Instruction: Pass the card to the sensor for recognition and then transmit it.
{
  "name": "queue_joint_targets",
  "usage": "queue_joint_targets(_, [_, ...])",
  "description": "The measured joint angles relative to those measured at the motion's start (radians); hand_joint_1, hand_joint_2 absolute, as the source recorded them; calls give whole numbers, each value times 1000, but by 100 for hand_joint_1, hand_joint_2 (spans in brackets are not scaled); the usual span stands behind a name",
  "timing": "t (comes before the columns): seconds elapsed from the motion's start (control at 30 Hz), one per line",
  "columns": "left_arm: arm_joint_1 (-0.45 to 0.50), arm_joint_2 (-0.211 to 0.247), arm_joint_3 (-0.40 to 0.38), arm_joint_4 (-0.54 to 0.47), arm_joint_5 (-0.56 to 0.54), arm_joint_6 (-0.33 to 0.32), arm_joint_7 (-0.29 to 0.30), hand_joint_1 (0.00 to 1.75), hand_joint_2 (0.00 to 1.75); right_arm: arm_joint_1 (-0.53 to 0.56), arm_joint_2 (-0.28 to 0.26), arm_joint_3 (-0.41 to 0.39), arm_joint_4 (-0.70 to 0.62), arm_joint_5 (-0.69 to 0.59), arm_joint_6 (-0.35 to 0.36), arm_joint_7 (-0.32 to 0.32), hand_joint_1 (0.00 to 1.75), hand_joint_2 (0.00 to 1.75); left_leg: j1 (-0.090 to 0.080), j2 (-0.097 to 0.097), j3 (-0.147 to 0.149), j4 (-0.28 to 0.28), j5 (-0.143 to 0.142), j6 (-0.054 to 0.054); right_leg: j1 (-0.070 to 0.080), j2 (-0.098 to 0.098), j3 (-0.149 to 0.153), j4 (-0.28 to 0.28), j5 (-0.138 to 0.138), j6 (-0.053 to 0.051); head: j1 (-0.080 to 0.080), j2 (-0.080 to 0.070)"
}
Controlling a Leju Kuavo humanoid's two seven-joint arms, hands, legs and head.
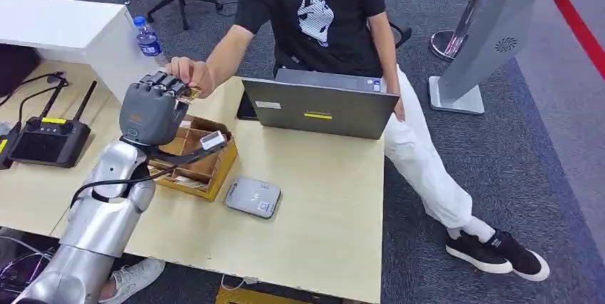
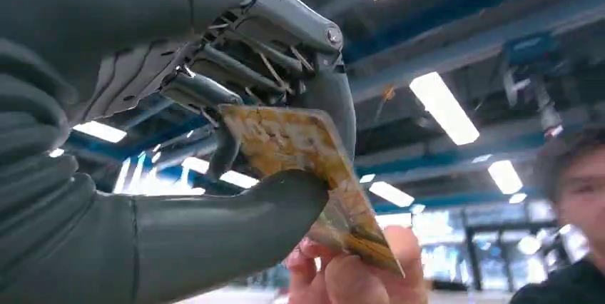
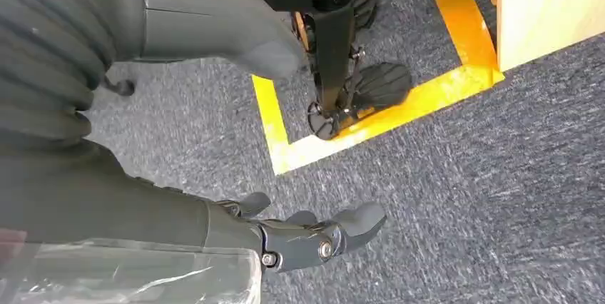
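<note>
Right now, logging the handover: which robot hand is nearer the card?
Left. The left hand holds the card; the right hand hangs over the carpet.

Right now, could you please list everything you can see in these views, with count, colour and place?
card: one, orange-yellow, pinched in the left hand, the person's fingers on its far end
wooden tray: one, brown, on the table under the left hand
sensor box: one, grey, flat on the table beside the tray
laptop: one, grey, open, before the person
remote controller: one, black, at the table's left
water bottle: one, blue-capped, at the back of the table
table: one, light wood
person's hand: one, at the card
left hand: grey, raised, holding the card
right hand: dark, hanging over grey carpet, holding nothing
</note>
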Motion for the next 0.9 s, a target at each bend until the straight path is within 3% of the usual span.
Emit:
queue_joint_targets(0.13, [1, -5, -74, -27, -10, 52, -26, 175, 175, -1, 3, -4, 0, 16, -7, -3, 0, 175, 0, 0, 0, 0, 0, 0, 0, 0, 0, 0, 0, 0, 0, 0])
queue_joint_targets(0.57, [84, -60, -269, -96, 11, 26, -77, 175, 175, -1, 10, -22, 0, 23, -16, -8, 0, 175, 0, 0, 0, 0, 0, 0, 0, 0, 0, 0, 0, 0, 0, 0])
queue_joint_targets(0.73, [91, -72, -330, -81, 16, 8, -78, 175, 175, -2, 12, -31, 0, 27, -16, -8, 0, 175, 0, 0, 0, 0, 0, 0, 0, 0, 0, 0, 0, 0, 0, 0])
queue_joint_targets(0.9, [89, -90, -359, 9, 37, -5, -78, 175, 175, -2, 13, -32, 1, 43, -16, -8, 0, 175, 0, 0, 0, 0, 0, 0, 0, 0, 0, 0, 0, 0, 0, 0])
